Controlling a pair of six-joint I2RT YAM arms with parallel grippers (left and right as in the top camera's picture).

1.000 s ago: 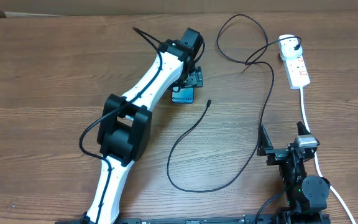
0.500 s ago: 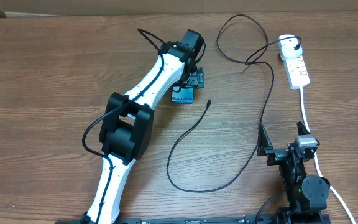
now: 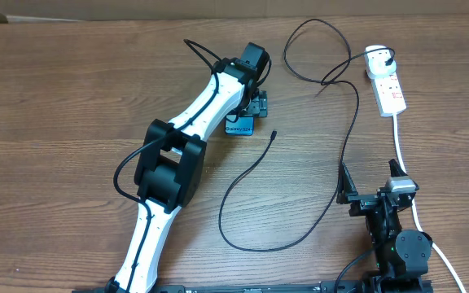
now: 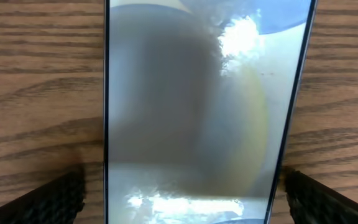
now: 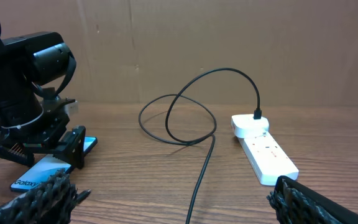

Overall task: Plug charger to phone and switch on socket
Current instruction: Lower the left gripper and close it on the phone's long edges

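The phone (image 3: pixel 238 127) lies flat on the table, its cyan end with the "Galaxy" text showing below my left gripper (image 3: pixel 252 103). In the left wrist view the phone's screen (image 4: pixel 191 106) fills the middle of the frame. The left gripper (image 4: pixel 182 194) is open, with one finger on each side of the phone's edges and small gaps between. The charger cable (image 3: pixel 255 167) lies loose, with its connector tip (image 3: pixel 273 133) right of the phone. Its plug (image 3: pixel 390 57) sits in the white socket strip (image 3: pixel 387 86). My right gripper (image 3: pixel 369 192) is open and empty (image 5: pixel 179 205), near the front edge.
The charger cable loops at the back (image 3: pixel 308 57) and runs across the middle (image 5: pixel 199 177) in front of the right gripper. The strip's thick white cord (image 3: pixel 401 146) runs down past the right arm. A cardboard wall (image 5: pixel 216 43) stands behind the table.
The left arm's elbow and wrist have shifted slightly to the right over the phone. The phone, the cable and the right arm have not moved.
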